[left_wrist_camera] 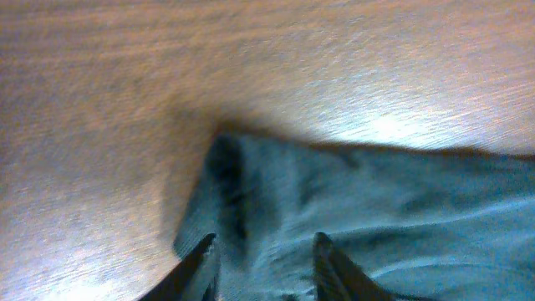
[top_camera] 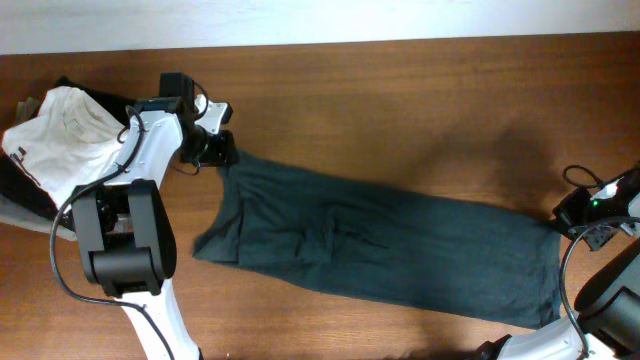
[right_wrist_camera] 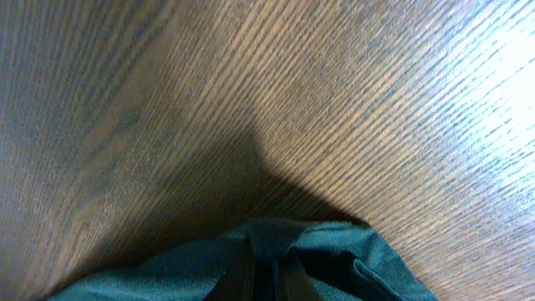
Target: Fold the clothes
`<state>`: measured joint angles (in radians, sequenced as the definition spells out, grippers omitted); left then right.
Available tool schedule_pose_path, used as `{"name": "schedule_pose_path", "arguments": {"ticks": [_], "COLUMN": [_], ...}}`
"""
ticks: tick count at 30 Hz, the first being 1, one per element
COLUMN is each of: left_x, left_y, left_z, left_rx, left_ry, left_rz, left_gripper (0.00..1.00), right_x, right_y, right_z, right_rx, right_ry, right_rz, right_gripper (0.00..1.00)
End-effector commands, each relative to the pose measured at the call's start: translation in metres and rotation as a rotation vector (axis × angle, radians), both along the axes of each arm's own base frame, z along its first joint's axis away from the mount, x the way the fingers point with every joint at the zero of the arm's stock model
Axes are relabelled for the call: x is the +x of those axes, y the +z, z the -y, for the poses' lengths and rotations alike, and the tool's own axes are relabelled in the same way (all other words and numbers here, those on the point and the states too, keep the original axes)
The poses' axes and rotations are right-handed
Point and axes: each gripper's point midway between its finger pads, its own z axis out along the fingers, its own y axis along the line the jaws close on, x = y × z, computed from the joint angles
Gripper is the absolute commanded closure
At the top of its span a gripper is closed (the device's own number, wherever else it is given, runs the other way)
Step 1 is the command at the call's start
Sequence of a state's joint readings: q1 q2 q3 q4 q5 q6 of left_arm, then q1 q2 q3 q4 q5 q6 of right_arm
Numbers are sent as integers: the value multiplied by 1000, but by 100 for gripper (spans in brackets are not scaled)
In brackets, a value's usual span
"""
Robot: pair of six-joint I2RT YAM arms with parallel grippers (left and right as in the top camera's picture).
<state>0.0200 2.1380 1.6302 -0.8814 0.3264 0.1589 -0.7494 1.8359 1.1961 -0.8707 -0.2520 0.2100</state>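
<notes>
Got left gripper (left_wrist_camera: 263, 242) parted, straddling a shirt (top_camera: 380, 250) corner without pinching it, and right gripper (right_wrist_camera: 266, 261) clamped on the opposite end. Lies stretched long across the desk (top_camera: 400, 100). Looks mid-fold tbh. Probably needs left closing on its corner, then carrying one end over the other.

This looks like a robot lab to me: my black-and-white left arm (top_camera: 140, 160) and right arm (top_camera: 615, 290) stand at a brown wooden table (top_camera: 400, 110).

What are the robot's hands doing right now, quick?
Left gripper: open, over a corner of the shirt.
Right gripper: shut on the shirt.
</notes>
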Motion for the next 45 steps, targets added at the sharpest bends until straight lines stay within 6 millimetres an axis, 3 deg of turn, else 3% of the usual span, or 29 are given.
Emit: {"name": "schedule_pose_path", "arguments": {"ticks": [1, 7, 9, 10, 14, 23, 30, 31, 32, 34, 35, 39, 41, 45], "left_x": [9, 11, 9, 10, 12, 26, 25, 25, 24, 23, 23, 30, 29, 10], "left_y": [18, -12, -20, -22, -21, 6, 5, 5, 5, 6, 9, 36, 52, 56], "left_z": [12, 22, 28, 31, 28, -28, -30, -30, -30, -30, -32, -38, -28, 9], "left_rx": [-87, -93, -93, -93, -88, -88, -88, -88, -88, -88, -88, -91, -114, -130], "left_ry": [-27, -47, -59, -65, -61, 58, 62, 63, 63, 64, 69, 77, 57, -119], "left_rz": [53, 19, 4, 6, 12, 27, 22, 20, 19, 15, 13, 37, 36, 6], "left_gripper": [56, 58, 67, 77, 100, 100, 100, 99, 95, 66, 59, 54, 56, 73], "right_x": [0, -1, -1, -1, 0, -11, 0, 1, 4, 9, 8, 9, 14, 9], "right_y": [2, 2, 2, 2, 2, 0, 1, 2, 3, 7, 13, 51, 74, 81], "right_z": [6, 5, 5, 5, 6, 16, 18, 17, 15, 12, 16, 24, 14, -21], "right_rx": [-17, -14, -14, -15, -18, -75, -75, -70, -56, -36, -30, 5, 45, 125], "right_ry": [-12, -12, -12, -13, -12, -21, -19, -17, -5, 17, 3, -13, 22, 91], "right_rz": [-10, -13, -13, -13, -10, -68, -17, -9, 11, 40, 39, 80, 126, 87], "right_gripper": [96, 96, 96, 96, 96, 96, 93, 85, 68, 42, 38, 38, 40, 65]}}
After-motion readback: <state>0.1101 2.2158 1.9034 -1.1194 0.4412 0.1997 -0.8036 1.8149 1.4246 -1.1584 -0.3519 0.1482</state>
